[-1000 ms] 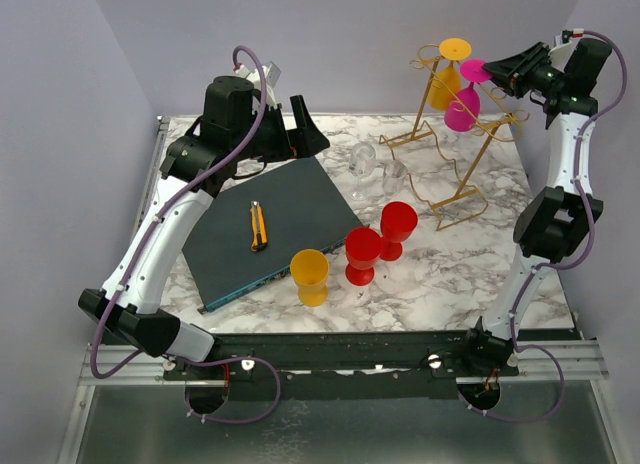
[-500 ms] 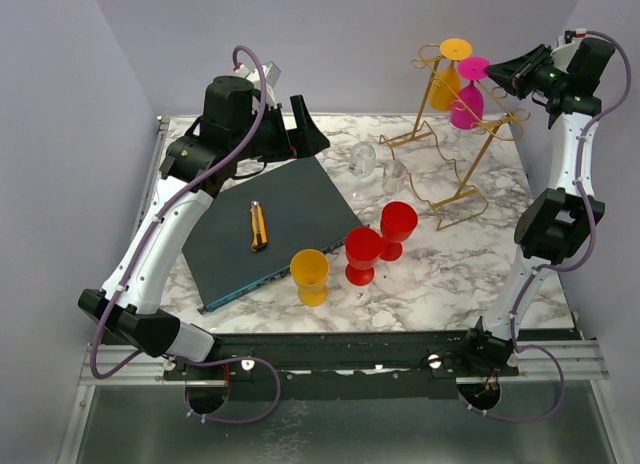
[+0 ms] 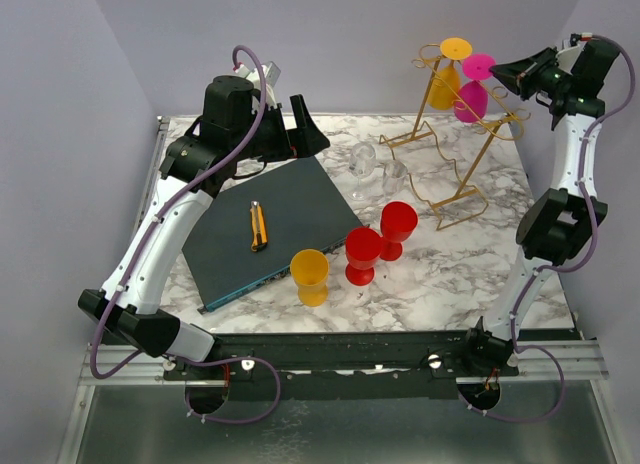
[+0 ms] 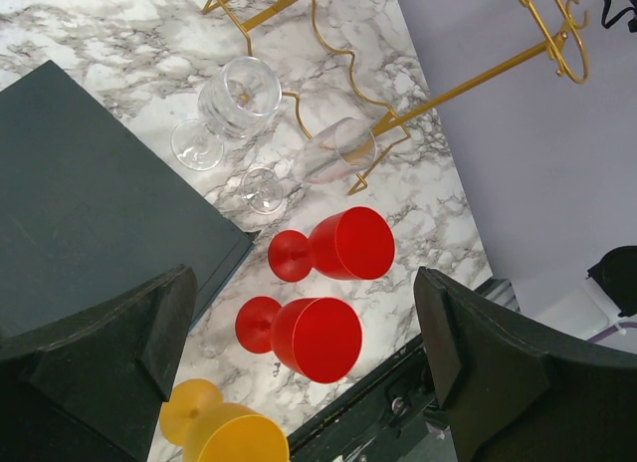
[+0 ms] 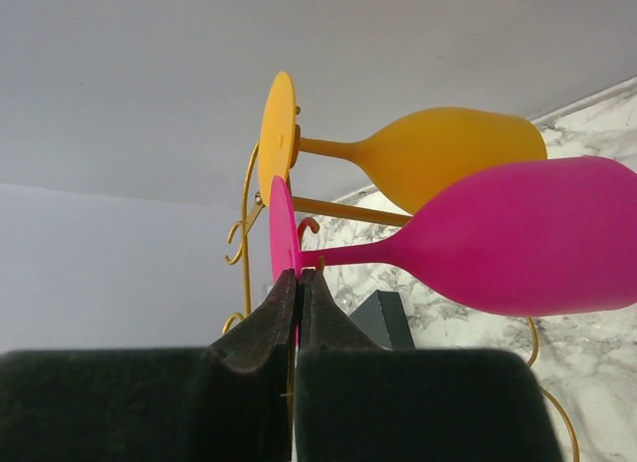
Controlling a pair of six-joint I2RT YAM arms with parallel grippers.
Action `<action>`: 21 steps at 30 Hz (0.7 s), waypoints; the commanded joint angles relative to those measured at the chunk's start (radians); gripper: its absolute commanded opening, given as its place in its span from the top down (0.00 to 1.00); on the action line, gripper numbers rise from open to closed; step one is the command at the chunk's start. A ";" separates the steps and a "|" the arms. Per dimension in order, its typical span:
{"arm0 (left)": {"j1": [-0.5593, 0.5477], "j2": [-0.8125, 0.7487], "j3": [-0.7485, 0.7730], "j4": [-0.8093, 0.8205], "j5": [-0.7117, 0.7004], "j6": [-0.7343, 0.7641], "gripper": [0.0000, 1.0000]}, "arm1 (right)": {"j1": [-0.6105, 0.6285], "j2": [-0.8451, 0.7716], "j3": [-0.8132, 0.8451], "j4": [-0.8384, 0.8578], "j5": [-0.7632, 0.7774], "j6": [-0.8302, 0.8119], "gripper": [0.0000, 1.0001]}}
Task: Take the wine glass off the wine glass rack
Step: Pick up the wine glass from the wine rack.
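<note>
Item: pink wine glass (image 5: pixel 518 238), foot pinched in my right gripper (image 5: pixel 297 283), not yet clear of rack (image 4: pixel 468 84); my left gripper (image 4: pixel 304 303) open, empty.

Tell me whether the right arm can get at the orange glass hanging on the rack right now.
Probably not. The right gripper is shut on the foot of the pink glass, and that glass is between it and the orange glass.
</note>
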 commanded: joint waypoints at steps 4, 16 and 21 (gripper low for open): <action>-0.003 -0.020 0.037 0.008 -0.017 -0.002 0.01 | -0.042 -0.088 -0.076 0.097 0.032 0.092 0.99; -0.005 -0.028 0.035 0.008 -0.023 -0.005 0.01 | -0.050 -0.068 -0.057 0.157 0.039 0.165 0.99; -0.005 -0.031 0.035 0.006 -0.023 -0.005 0.01 | -0.051 -0.066 -0.057 0.173 0.056 0.176 0.99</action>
